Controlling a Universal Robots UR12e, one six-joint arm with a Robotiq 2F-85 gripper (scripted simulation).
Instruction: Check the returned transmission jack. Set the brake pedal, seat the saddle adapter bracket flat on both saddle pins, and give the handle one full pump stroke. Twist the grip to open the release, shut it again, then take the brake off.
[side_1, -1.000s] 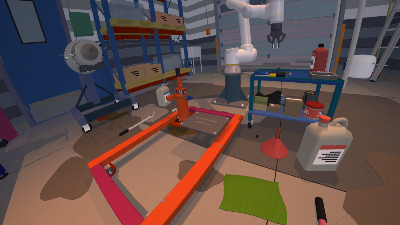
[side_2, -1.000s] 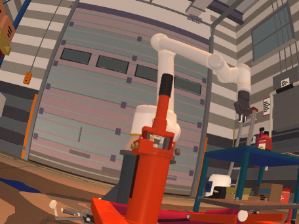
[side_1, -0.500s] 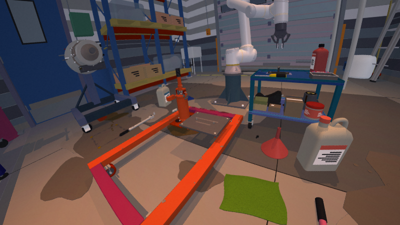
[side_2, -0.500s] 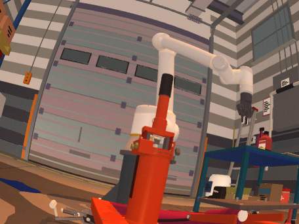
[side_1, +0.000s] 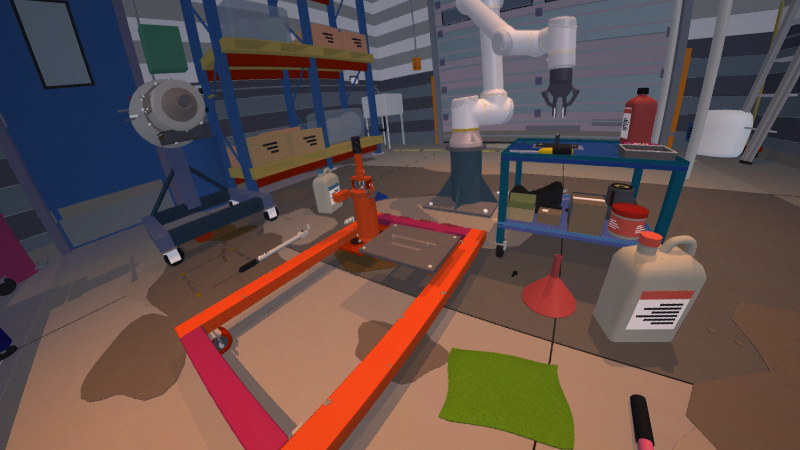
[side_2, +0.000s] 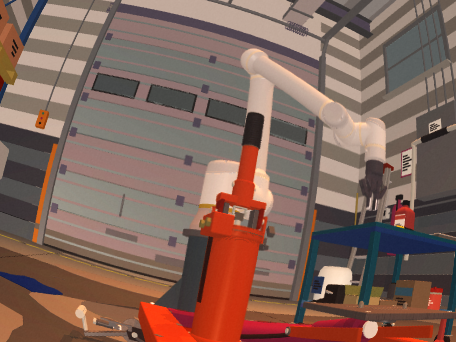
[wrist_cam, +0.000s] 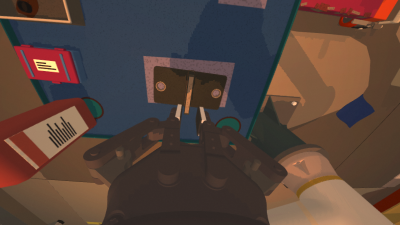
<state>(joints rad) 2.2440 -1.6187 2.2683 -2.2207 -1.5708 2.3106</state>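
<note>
The dark saddle adapter bracket (wrist_cam: 190, 88), with a hole near each end and an upright rib in the middle, lies on a pale mat on the blue cart top (side_1: 587, 150), well apart from the orange transmission jack (side_1: 363, 207) on the floor. My gripper (wrist_cam: 189, 114) hangs straight above the bracket (side_1: 556, 143), partly closed and holding nothing, fingers pointing down either side of the rib. The jack's column carries an upright handle with a black grip (side_2: 254, 130). Its grey saddle plate (side_1: 413, 244) lies inside the orange frame. The brake pedal is hidden.
The cart's top edge lies below the gripper, with a red bottle (side_1: 639, 116) and a tray (side_1: 647, 149) at its right end and a red case (wrist_cam: 46, 65) nearby. On the floor stand a funnel (side_1: 550, 291), a white jug (side_1: 649, 291) and a green cloth (side_1: 508, 394).
</note>
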